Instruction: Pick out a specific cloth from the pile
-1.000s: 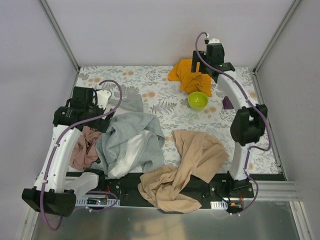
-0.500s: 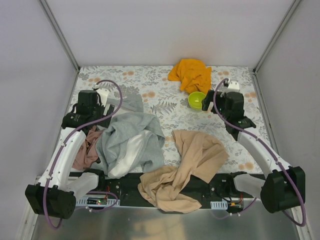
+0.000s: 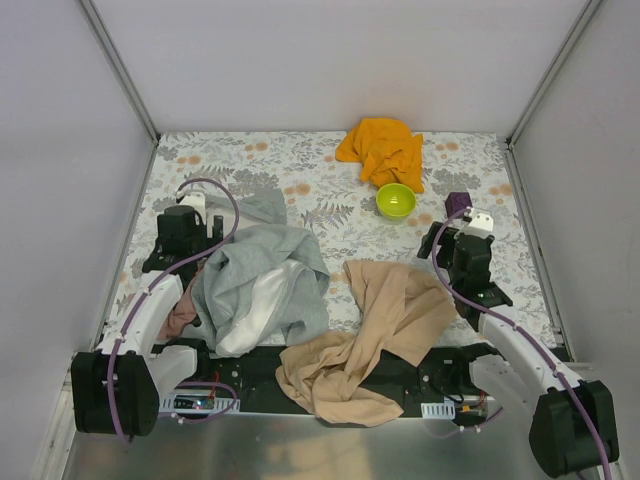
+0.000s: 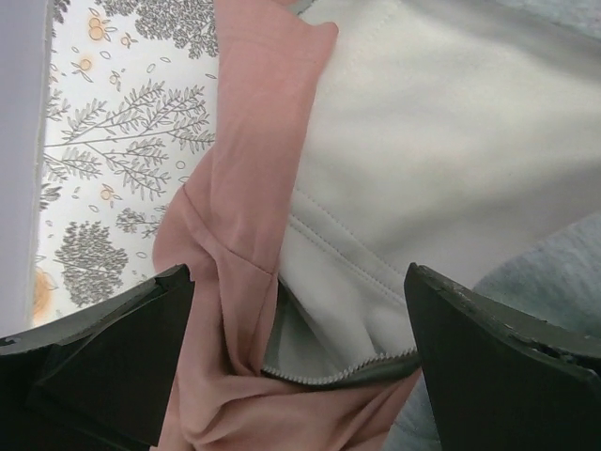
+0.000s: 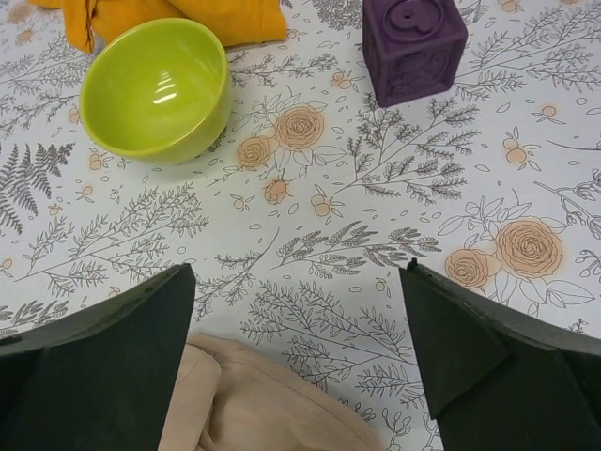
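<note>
**Arm pose.** The left arm (image 3: 140, 320) bends up from its base at the near left. Its wrist tips downward over the left edge of the pile (image 3: 265, 280). The left gripper (image 4: 296, 310) stands wide, and nothing is held between its fingers. Below it lie a dusty pink cloth (image 4: 239, 235) and the pale lining of a grey garment (image 4: 423, 160).

The right arm (image 3: 510, 340) reaches forward from the near right. The right gripper (image 5: 293, 310) is likewise spread wide and empty, above bare floral table (image 5: 376, 235). The edge of a tan-beige cloth (image 5: 254, 404) lies beneath it.

**Task object.** The cloth (image 3: 383, 150), orange-yellow and crumpled, rests at the far side of the table, well apart from the pile.

**Surroundings.** A lime-green bowl (image 5: 155, 89) sits just in front of the cloth, between it and the right gripper. A purple block (image 5: 413, 47) stands to the right of the bowl, apart from it. In the overhead view the grey garment overlaps the pink cloth, and the tan-beige cloth drapes over the near table edge.
</note>
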Tool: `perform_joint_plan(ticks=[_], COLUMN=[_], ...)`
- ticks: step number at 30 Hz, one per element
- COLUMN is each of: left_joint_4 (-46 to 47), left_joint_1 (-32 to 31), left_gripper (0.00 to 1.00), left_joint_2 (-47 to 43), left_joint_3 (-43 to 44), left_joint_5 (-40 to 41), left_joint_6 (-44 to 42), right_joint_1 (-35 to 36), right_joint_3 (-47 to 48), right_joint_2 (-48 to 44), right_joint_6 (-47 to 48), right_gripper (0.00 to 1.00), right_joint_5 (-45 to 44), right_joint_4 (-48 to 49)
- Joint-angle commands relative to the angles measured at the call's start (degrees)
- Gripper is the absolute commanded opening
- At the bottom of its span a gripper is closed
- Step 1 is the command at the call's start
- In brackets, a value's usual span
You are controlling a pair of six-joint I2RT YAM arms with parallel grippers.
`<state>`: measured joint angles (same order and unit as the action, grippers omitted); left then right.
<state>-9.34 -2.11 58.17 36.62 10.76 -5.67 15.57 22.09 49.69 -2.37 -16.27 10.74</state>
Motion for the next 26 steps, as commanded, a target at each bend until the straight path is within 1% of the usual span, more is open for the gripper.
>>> perform_joint_plan(ticks=[1, 7, 18, 22, 26], left_joint_4=[9.16, 9.08, 8.73, 8.99, 8.38], left_joint_1=[0.88, 0.97, 0.97, 0.97, 0.97], left_gripper=[0.99, 0.99, 0.99, 0.97, 0.99], left_joint_2=[-0.08, 0.19, 0.89, 0.89, 0.98], left_joint_3=[-4.88, -4.54, -4.63, -5.07, -4.46], left_joint_5=[-2.84, -4.35, -3.38, -4.17, -4.09], left_joint_6=[4.0, 5.14, 4.18, 3.74, 3.47], right_joint_1=[-0.19, -0.19, -0.19, -0.19, -0.37], right_joint_3=[-0.9, -0.64, -0.47, -0.64, -0.38], right_joint_2=[-1.7, -0.21, 0.4, 0.32, -0.12], right_joint_6=[-0.88, -0.35, 0.17, -0.09, -0.7], right_gripper=[0.99, 0.99, 0.99, 0.99, 0.99], right_joint_5=[-3.59, -4.29, -3.86, -3.94, -3.85], right_joint_4=[6.13, 6.48, 6.75, 6.66, 6.05])
